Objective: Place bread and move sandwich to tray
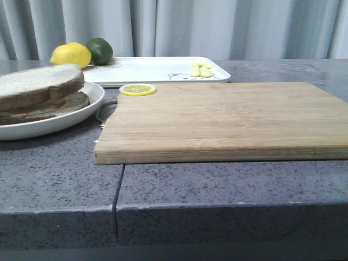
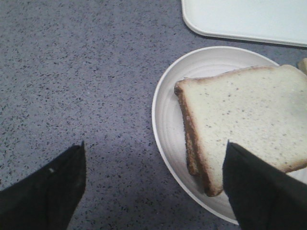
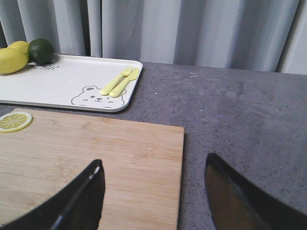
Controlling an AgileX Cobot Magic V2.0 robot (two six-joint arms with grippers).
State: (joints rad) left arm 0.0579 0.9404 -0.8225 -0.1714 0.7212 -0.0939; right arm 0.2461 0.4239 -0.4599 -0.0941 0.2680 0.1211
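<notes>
left pincer (image 2: 153, 191): matte black, wedge-shaped fingers | right pincer (image 3: 153, 196): black, glossy-edged tapered fingers

Countertop (image 1: 54, 179) dark grey, speckled. Cutting board (image 1: 228, 122) pale tan wood, fine grain lines. Tray (image 3: 67, 84) white, grey line-drawn bear face at one corner; pale yellow fork and spoon (image 3: 120, 81) on it. Lemon (image 1: 70, 55) bright yellow; lime (image 1: 100, 50) dark green. Lemon slice (image 1: 137, 89) yellow, paler segments. Plate (image 2: 168, 120) white. Bread (image 2: 249, 120) cream, finely flecked, dark brown crust. Curtain (image 1: 217, 27) light grey. Gripper fingers (image 2: 48, 191) black.
</notes>
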